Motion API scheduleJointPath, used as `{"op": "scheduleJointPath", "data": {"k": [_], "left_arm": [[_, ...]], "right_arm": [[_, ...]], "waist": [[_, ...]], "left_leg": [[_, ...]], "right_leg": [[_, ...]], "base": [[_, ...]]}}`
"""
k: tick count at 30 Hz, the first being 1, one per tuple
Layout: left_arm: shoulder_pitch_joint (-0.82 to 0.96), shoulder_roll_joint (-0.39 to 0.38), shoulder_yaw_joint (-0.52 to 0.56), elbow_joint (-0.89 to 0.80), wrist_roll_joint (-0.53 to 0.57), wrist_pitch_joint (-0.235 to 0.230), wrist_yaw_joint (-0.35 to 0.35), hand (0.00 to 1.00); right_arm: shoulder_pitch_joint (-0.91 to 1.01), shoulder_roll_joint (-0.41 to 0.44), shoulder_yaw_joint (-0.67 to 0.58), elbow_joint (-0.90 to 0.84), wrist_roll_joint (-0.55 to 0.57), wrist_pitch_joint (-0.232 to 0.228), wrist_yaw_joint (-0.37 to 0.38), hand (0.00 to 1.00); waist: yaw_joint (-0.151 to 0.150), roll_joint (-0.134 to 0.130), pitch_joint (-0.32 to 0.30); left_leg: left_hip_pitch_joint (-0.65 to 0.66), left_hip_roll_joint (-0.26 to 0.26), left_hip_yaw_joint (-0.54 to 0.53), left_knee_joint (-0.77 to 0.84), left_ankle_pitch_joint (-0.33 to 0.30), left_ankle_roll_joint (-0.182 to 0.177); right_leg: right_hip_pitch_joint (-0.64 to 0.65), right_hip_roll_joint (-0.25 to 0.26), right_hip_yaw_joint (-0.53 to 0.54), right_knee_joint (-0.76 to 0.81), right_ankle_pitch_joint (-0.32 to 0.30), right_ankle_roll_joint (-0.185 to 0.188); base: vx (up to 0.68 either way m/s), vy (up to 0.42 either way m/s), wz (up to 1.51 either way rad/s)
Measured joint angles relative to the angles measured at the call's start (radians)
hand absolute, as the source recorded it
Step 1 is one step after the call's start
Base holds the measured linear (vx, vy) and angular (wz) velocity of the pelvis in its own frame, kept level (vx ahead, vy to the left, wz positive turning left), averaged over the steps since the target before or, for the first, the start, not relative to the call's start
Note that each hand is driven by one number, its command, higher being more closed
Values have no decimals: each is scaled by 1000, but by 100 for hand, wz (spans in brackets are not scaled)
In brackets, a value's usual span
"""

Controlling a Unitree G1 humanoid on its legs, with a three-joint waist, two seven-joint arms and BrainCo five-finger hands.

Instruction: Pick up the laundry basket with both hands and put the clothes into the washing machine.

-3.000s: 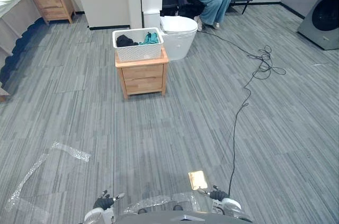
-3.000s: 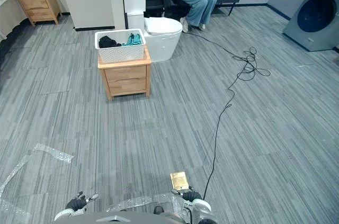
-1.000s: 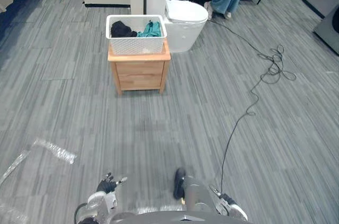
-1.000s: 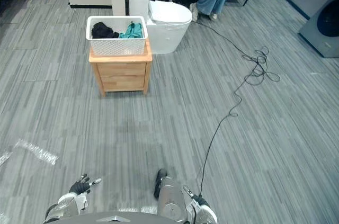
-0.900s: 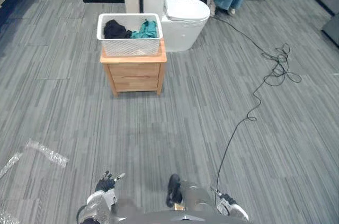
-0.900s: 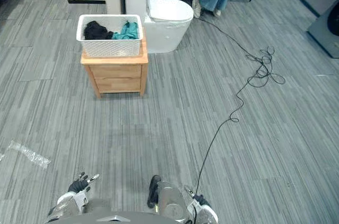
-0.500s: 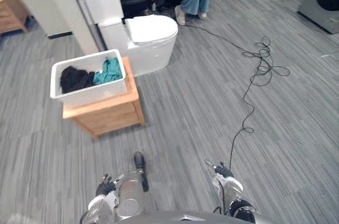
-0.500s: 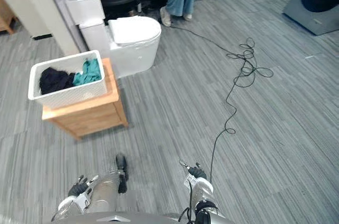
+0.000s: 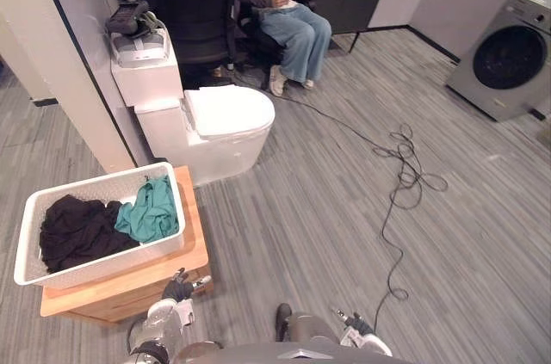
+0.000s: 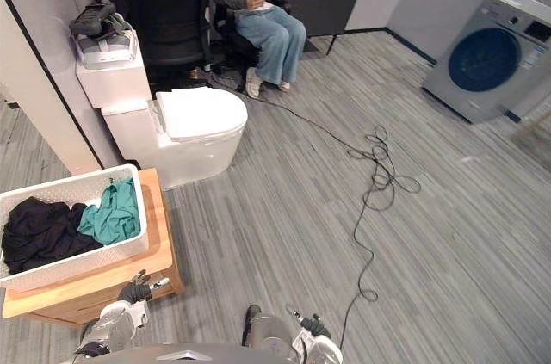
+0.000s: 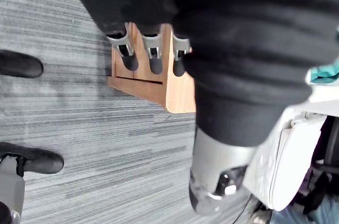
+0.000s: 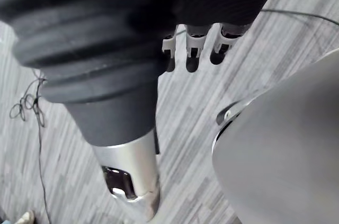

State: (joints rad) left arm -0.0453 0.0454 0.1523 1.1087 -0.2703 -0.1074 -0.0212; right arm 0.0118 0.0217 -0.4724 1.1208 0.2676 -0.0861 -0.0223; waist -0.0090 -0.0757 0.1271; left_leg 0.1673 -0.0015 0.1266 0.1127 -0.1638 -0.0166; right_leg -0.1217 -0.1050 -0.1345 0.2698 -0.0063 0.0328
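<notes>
- The white laundry basket (image 9: 103,261) sits on a low wooden cabinet (image 9: 194,235) at the robot's front left, and neither hand touches it.
- 2 garments lie inside the basket: a black one (image 9: 77,231) fills the left part, and a teal one (image 9: 151,209) is bunched against the right wall, its edge staying inside the rim.
- The basket covers most of the cabinet top, leaving a bare strip of wood along the right side.
- The left hand (image 9: 176,289) hangs low, just in front of the cabinet's near right corner and below the level of the basket.
- In the left wrist view its fingers (image 11: 151,57) are straight and relaxed, the thumb apart from them, with nothing in the hand; the cabinet's corner shows past the fingertips.
- The right hand (image 9: 357,327) hangs low at the robot's right side over the grey striped floor (image 9: 310,209).
- In the right wrist view its fingers (image 12: 192,54) are likewise loose and straight and hold nothing.
- A white toilet (image 9: 219,123) with its lid down stands just beyond the cabinet, close to its far right corner.
- A person (image 9: 288,15) in wide blue jeans sits beyond the toilet, beside a black office chair (image 9: 194,15).
- The washing machine (image 9: 502,56) stands at the far right with its round door shut, well apart from the basket.
</notes>
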Motion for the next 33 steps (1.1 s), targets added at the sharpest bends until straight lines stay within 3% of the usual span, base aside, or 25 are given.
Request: {"op": "scheduleJointPath", "data": {"k": [2, 3, 4, 5, 6, 8, 10, 13, 15, 16, 17, 18, 19, 20, 22, 23, 24, 25, 26, 27, 28, 29, 31, 32, 33], "left_arm": [[24, -33, 7, -11, -1, 0, -1, 0], [26, -57, 10, -34, -1, -1, 0, 0], [29, -73, 25, -39, -1, -1, -2, 0], [32, -77, 34, -40, -1, -2, -1, 0], [33, -71, 43, -39, -1, -4, 2, 0], [39, -51, 41, -26, -2, -5, 12, 0], [35, -35, 40, -13, -3, -4, 17, 0], [37, -4, 39, 6, -10, -3, 39, 0], [35, 8, 39, 8, -13, -4, 43, 0], [39, 16, 40, 14, -13, -3, 46, 0], [53, 15, 39, 24, -18, 1, 58, 0], [61, 20, 39, 26, -23, 3, 62, 0], [65, 33, 29, 36, -24, 6, 63, 0], [64, 71, 15, 45, -24, 10, 63, 0], [50, 111, -8, 44, -21, 16, 61, 0], [58, 117, -9, 43, -17, 15, 62, 0], [63, 118, -15, 42, -9, 14, 61, 0], [81, 120, -48, 41, 2, 12, 61, 0], [95, 119, -67, 41, 14, 11, 60, 0], [100, 124, -79, 42, 19, 11, 61, 0], [103, 130, -86, 43, 19, 11, 61, 0], [102, 125, -88, 43, 18, 11, 60, 0], [97, 112, -89, 44, 17, 10, 59, 0], [93, 103, -89, 48, 16, 9, 58, 0], [87, 90, -92, 54, 16, 10, 57, 0]], "right_arm": [[-10, -24, 14, -5, -7, 0, 0, 0], [-23, -40, 30, -8, -26, 2, -1, 0], [-28, -56, 46, -10, -33, 1, -1, 0], [-35, -60, 47, -9, -35, 2, -2, 0], [-51, -60, 50, -8, -36, 2, -4, 0], [-80, -64, 59, -6, -36, -2, -5, 0], [-105, -72, 66, -4, -36, -7, -9, 0], [-101, -96, 81, 18, -37, -20, -11, 0], [-99, -116, 110, 54, -38, -19, -12, 0], [-100, -123, 117, 78, -37, -18, -13, 0], [-91, -131, 118, 84, -37, -18, -13, 0], [-89, -130, 116, 91, -37, -18, -13, 0], [-87, -109, 111, 118, -37, -17, -11, 0], [-78, -73, 103, 127, -37, -18, -15, 0], [-69, -60, 60, 123, -31, -13, -23, 0], [-70, -58, 63, 112, -26, -11, -23, 0], [-73, -59, 68, 110, -26, -10, -26, 0], [-71, -64, 85, 98, -26, -11, -31, 0], [-76, -77, 122, 71, -31, -7, -32, 0], [-74, -80, 144, 60, -31, -7, -29, 0], [-71, -76, 180, 60, -28, 2, -22, 0], [-71, -76, 198, 59, -29, 1, -21, 0], [-71, -81, 235, 54, -30, 2, -16, 0], [-72, -83, 237, 52, -30, 0, -8, 0], [-70, -91, 235, 48, -29, -1, -7, 0]], "waist": [[2, 41, 4], [0, 70, 6], [2, 88, 1], [5, 95, 4], [15, 97, 4], [12, 96, 4], [7, 89, 5], [-17, 69, -1], [-19, 69, -2], [-18, 75, -4], [-17, 93, -14], [-20, 97, -22], [-37, 66, -32], [-52, 27, -36], [-56, 17, -38], [-49, 20, -36], [-45, 21, -35], [-36, 29, -37], [-32, 44, -37], [-34, 48, -37], [-47, 50, -37], [-50, 52, -37], [-50, 55, -36], [-51, 48, -35], [-55, 64, -27]], "left_leg": [[-61, 45, 39, 149, -52, -46], [-124, 83, 51, 291, -86, -53], [-220, 124, 44, 456, -104, -87], [-251, 149, 52, 526, -110, -93], [-270, 211, 105, 602, -117, -86], [-267, 317, 147, 596, -112, -75], [-271, 392, 135, 523, -83, -39], [-298, 434, -5, 396, -8, -45], [-317, 429, -112, 353, 29, -45], [-324, 408, -187, 326, 62, -64], [-308, 398, -201, 289, 57, -181], [-284, 386, -189, 279, -10, -236], [-288, 349, -165, 292, -80, -242], [-317, 302, -158, 310, -75, -239], [-300, 275, -148, 275, -73, -238], [-252, 268, -116, 234, -68, -230], [-227, 264, -97, 215, -63, -223], [-175, 255, -43, 169, -49, -203], [-145, 257, 12, 129, -36, -186], [-140, 261, 25, 115, -29, -181], [-130, 266, 40, 99, -22, -180], [-129, 263, 39, 89, -17, -178], [-131, 245, 37, 61, 0, -182], [-126, 242, 27, 36, 24, -187], [-126, 249, 11, 19, 45, -175]], "right_leg": [[35, 21, -31, -35, -20, -10], [48, 33, -61, -45, -41, -13], [52, 42, -89, -47, -55, -16], [59, 44, -100, -45, -60, -15], [74, 45, -100, -45, -69, -9], [88, 36, -86, -55, -78, 2], [71, 4, -71, -30, -102, 25], [16, -100, -50, 97, -184, 78], [-20, -158, -21, 168, -220, 130], [-35, -189, 1, 197, -230, 172], [-43, -207, 28, 201, -226, 219], [-37, -223, 46, 189, -216, 247], [-17, -253, 68, 144, -185, 250], [4, -287, 89, 82, -122, 245], [37, -294, 122, 1, 90, 237], [26, -296, 150, 12, 196, 214], [10, -298, 155, 27, 240, 191], [-37, -304, 141, 60, 330, 94], [-79, -301, 98, 106, 351, 20], [-101, -285, 76, 162, 278, 26], [-119, -210, 35, 293, 75, 66], [-111, -163, 16, 317, -43, 72], [-57, -126, 6, 229, -166, 94], [-20, -121, -13, 155, -214, 140], [-9, -111, -28, 148, -210, 128]], "base": [[337, -213, 43], [246, -165, 72], [229, -111, 65], [244, -90, 35], [196, -48, -1], [139, -25, -17], [138, 111, -2], [137, 321, 25], [143, 502, 1], [144, 668, -26], [149, 719, -28], [183, 780, -11], [187, 744, 32], [177, 691, 57], [87, 565, 30], [40, 494, -20], [-7, 386, -57], [-38, 302, -90], [-72, 249, -92], [-104, 125, -71], [-103, -8, -34], [-84, -52, -23], [-62, -86, -2], [-62, -115, 19], [-47, -136, 48]]}}
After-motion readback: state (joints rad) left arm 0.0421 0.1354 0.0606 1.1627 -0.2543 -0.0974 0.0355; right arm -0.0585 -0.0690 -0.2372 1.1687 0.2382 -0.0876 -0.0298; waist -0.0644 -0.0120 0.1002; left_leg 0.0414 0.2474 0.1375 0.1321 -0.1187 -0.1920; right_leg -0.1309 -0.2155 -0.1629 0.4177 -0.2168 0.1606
